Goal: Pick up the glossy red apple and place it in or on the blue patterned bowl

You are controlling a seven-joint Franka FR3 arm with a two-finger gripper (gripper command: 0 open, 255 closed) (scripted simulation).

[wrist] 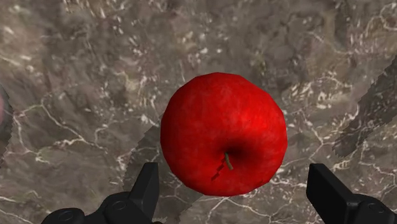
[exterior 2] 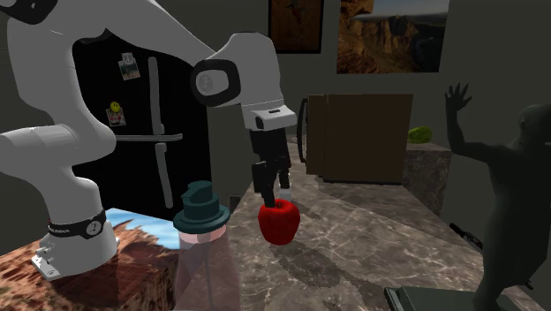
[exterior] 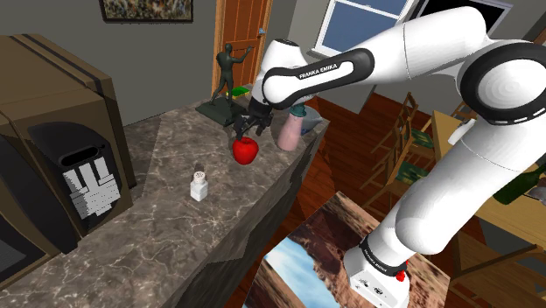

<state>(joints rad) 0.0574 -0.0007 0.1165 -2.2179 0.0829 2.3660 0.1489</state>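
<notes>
A glossy red apple (exterior: 246,150) (exterior 2: 279,222) rests on the marble counter (exterior: 166,236), near its edge. My black gripper (exterior: 248,128) (exterior 2: 273,189) hangs straight above the apple, pointing down at it. In the wrist view the apple (wrist: 222,130), stem dimple up, lies between and beyond the two fingers (wrist: 147,189), which stand wide apart and do not clasp it. The gripper (wrist: 233,168) is open.
A small white shaker (exterior: 200,185) stands on the counter toward the shoulder view's left. A pink bottle with a teal cap (exterior: 291,131) (exterior 2: 201,243) stands close beside the apple. A dark figurine (exterior: 229,74) (exterior 2: 521,194) is at the far end, and a brown box-like appliance (exterior: 61,149) at the near end.
</notes>
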